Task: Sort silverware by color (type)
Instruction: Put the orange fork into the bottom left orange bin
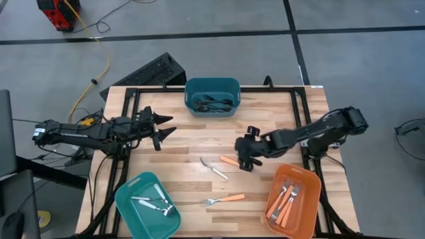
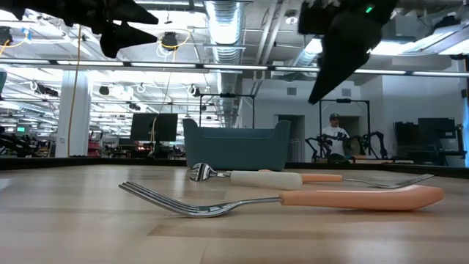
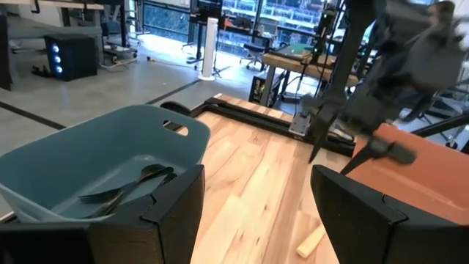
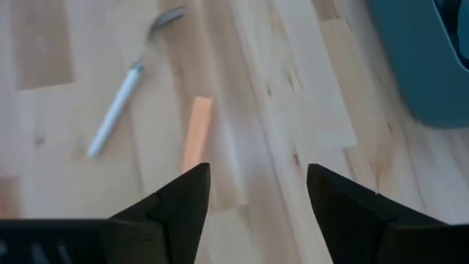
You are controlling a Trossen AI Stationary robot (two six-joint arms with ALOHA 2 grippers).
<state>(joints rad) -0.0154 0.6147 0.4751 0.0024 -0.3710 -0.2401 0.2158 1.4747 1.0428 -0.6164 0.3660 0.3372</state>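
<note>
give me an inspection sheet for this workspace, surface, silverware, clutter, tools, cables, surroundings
Surface: wooden table, black frame.
Job's things: white-handled utensil, orange piece and orange-handled fork loose; others sorted in the dark teal bin, light teal bin and orange bin.
Clutter: nothing seen.
Tools: left tool open, idle at left; right tool open above the orange piece.
Cables: yellow cable on the floor.
Surroundings: person far behind.

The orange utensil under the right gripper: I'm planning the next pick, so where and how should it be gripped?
Probably mid-handle on the orange utensil, from straight above: it lies flat, apart from the white utensil, with the open right gripper poised over its far end.
</note>
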